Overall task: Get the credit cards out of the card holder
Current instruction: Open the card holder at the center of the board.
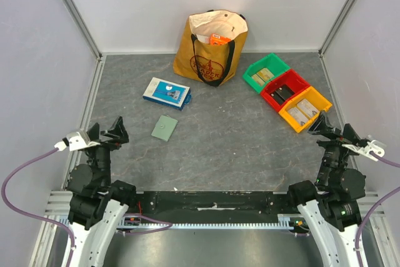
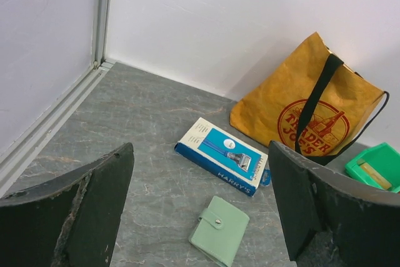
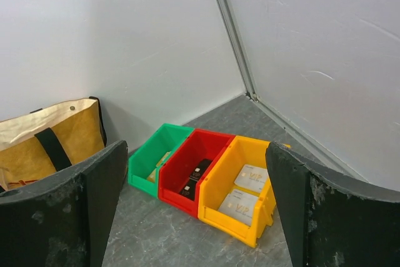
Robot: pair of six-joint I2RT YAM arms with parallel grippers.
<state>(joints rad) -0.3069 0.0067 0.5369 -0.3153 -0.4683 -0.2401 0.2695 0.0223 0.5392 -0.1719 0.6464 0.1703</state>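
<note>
**Both tools spread wide, card holder closed on the table**

Nearest the arm bases, the left tool (image 1: 107,131) and the right tool (image 1: 334,129) hang over the two near corners. Each has its flat black fingers spread wide and grips nothing. Between them lies a broad stretch of the table (image 1: 237,148), a smooth grey surface veined like stone.

Just ahead of the left tool lies the card holder (image 1: 164,127), a small pale green rectangle with rounded corners and a snap tab. It is folded closed and flat, with bare table on every side of it. Beyond it, close but apart, sits a flat blue-and-white cardboard box (image 1: 167,92) at an angle.

On the right, three plastic bins touch in a diagonal row: yellow (image 1: 305,109) nearest, then red (image 1: 285,90), then green (image 1: 265,73). A tan cloth bag (image 1: 211,45) with black straps stands against the back wall. Metal rails edge the side walls.
</note>
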